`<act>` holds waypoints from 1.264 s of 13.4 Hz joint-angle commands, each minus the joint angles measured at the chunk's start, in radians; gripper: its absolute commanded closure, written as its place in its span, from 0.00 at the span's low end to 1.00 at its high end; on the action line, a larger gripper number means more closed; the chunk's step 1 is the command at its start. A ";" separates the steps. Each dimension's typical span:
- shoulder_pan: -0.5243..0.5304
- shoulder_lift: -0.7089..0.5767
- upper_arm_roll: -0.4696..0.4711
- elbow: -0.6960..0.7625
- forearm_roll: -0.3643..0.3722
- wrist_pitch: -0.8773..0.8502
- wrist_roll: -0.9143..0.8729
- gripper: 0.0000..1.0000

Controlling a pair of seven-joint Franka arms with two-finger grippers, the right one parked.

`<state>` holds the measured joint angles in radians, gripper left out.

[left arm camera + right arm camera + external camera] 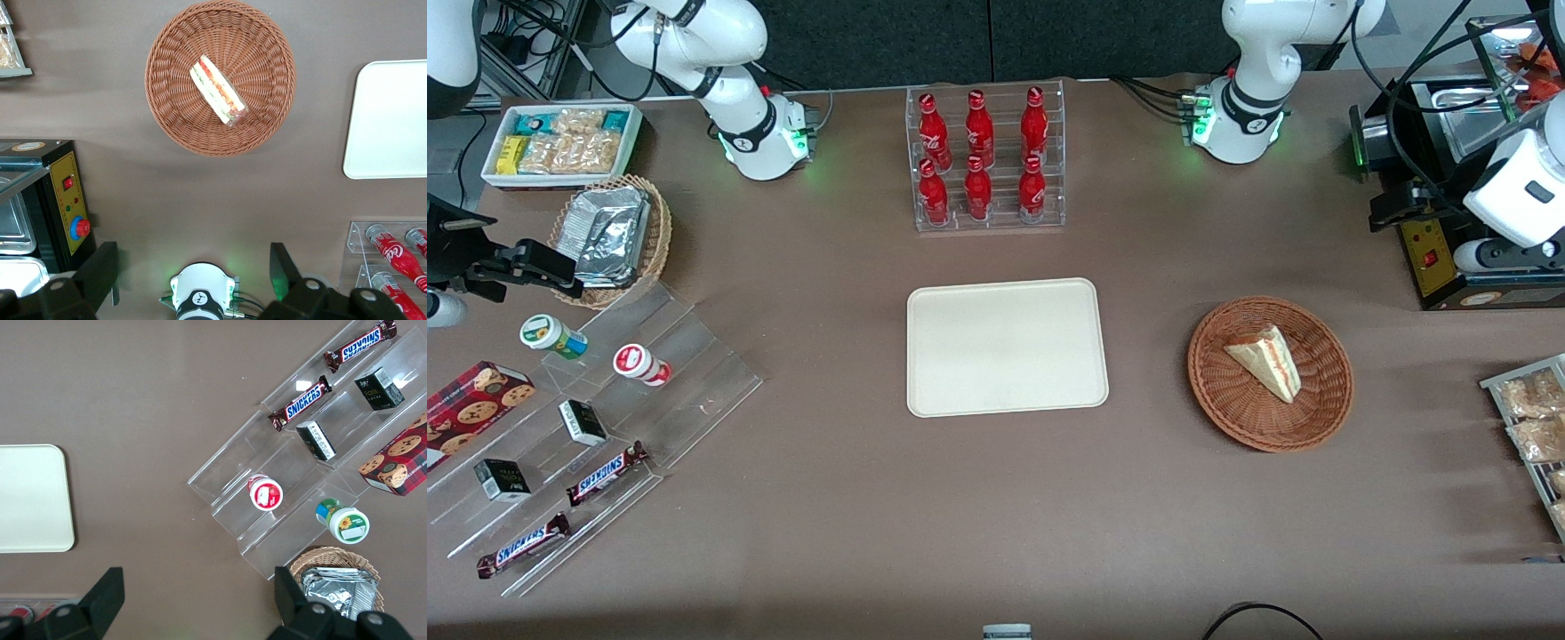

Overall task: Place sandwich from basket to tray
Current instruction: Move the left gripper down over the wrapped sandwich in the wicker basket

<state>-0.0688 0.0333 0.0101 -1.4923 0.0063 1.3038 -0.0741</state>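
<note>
While the gripper hangs open and empty high above the table, the sandwich lies in the basket, long axis running 11 to 5 o'clock.

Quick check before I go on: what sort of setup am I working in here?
Likely a mock snack counter in a robot lab: racked cola bottles, Snickers bars on acrylic steps, a sandwich in a basket beside a tray. The left end effector hangs open above the table.

brown table with tray, basket, bottle rack, clear stepped stand
</note>
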 commanded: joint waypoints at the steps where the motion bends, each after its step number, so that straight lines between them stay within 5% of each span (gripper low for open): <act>1: 0.003 0.000 -0.002 0.014 -0.003 -0.017 0.016 0.00; 6: -0.006 0.027 -0.007 -0.060 0.032 0.107 0.010 0.00; 17: -0.006 0.008 -0.007 -0.560 0.040 0.678 -0.272 0.00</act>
<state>-0.0722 0.0730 0.0054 -1.9631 0.0281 1.8936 -0.2676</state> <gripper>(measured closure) 0.000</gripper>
